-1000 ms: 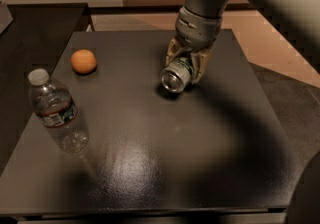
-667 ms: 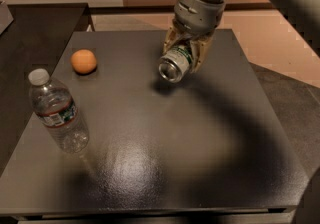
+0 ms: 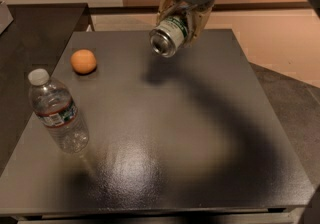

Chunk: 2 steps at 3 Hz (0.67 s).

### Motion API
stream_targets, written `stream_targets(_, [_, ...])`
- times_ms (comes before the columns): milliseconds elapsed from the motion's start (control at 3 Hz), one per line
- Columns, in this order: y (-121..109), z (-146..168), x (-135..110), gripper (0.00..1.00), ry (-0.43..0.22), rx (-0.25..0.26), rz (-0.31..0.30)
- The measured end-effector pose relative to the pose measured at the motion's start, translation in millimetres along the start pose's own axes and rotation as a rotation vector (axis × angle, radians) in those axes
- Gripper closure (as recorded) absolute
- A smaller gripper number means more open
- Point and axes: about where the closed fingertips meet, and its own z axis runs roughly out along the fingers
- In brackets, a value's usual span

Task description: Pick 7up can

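The 7up can (image 3: 170, 36), green and white with a shiny silver end facing me, hangs on its side in the air above the far part of the dark table (image 3: 165, 133). My gripper (image 3: 181, 15) comes down from the top of the view and is shut on the can, its tan fingers (image 3: 166, 4) on either side of the can's body. The can's shadow falls on the table just below it.
An orange (image 3: 83, 61) lies on the table at the far left. A clear plastic water bottle (image 3: 56, 111) with a white cap stands at the left edge. A darker side table (image 3: 35, 28) adjoins at the left.
The gripper has lifted the can off the table and carried it up and slightly left. The orange and the bottle have not moved.
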Motion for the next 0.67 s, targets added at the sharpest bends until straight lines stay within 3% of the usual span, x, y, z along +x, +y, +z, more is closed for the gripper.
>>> stream_targets(333, [-10.8, -18.2, -4.6, 1.0, 0.025, 0.036, -0.021])
stream_targets(667, [-10.9, -18.2, -4.6, 1.0, 0.025, 0.036, -0.021])
